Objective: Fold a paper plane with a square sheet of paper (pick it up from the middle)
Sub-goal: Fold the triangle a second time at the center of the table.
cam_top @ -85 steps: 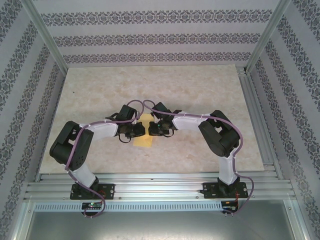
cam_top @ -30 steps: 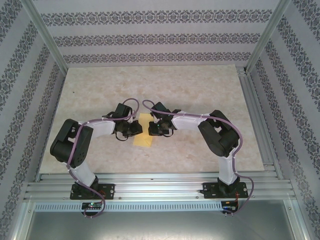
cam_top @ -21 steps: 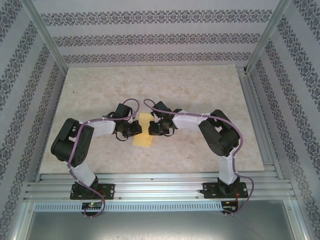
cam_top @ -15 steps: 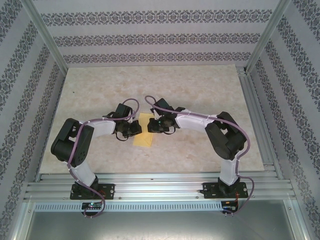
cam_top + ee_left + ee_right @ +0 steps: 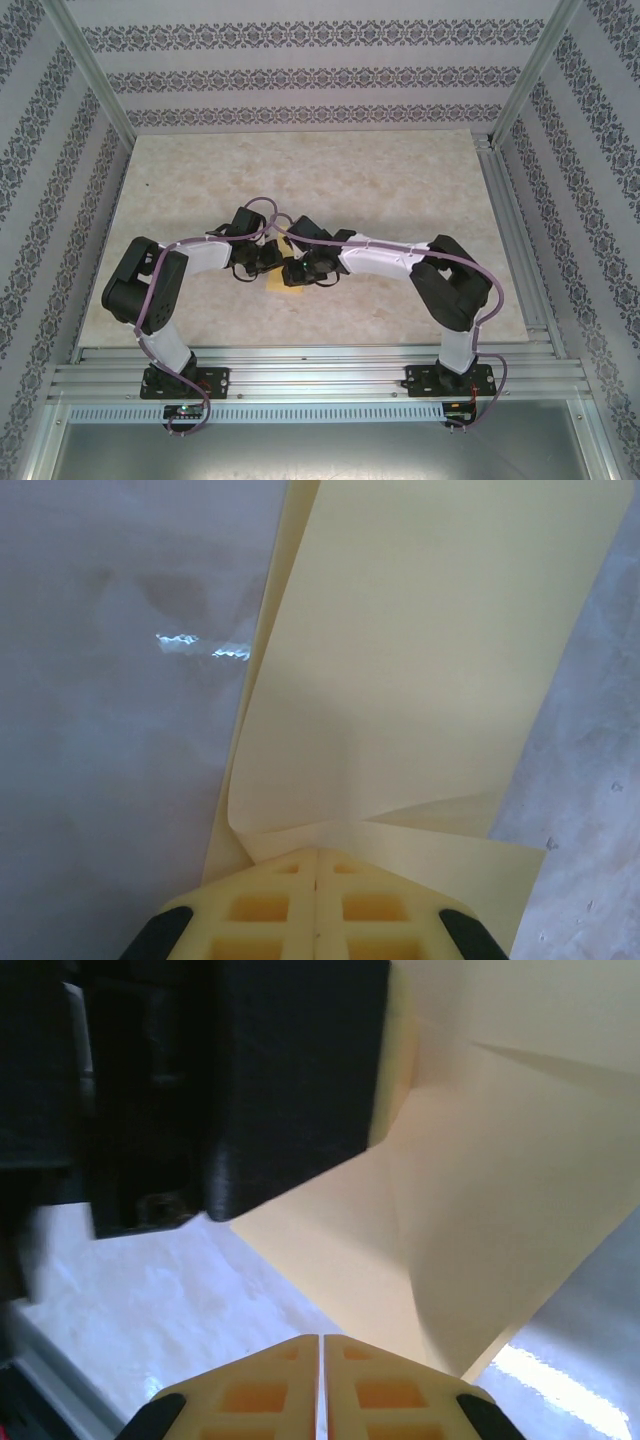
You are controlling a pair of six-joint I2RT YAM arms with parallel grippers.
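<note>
Now, the left gripper (image 5: 316, 855) has its pads pressed together on the paper (image 5: 420, 680). In its wrist view a buckled edge runs straight into the fingertips, with one layer lifting away ahead and a lower flap spreading to the right. Seen from above, the paper is a narrow yellow strip on the table (image 5: 400, 190), with its long axis running near to far. It lies just right of that gripper and largely under the right gripper (image 5: 295, 272), which reaches across from the right over the strip's middle. That gripper's pads are slightly apart. Paper spreads just beyond their tips, but I cannot tell whether a layer is caught between them. The coming fold likely turns on this: the left pinch anchors the left edge, and the right gripper, over the middle, is placed to press along the near-far axis.
</note>
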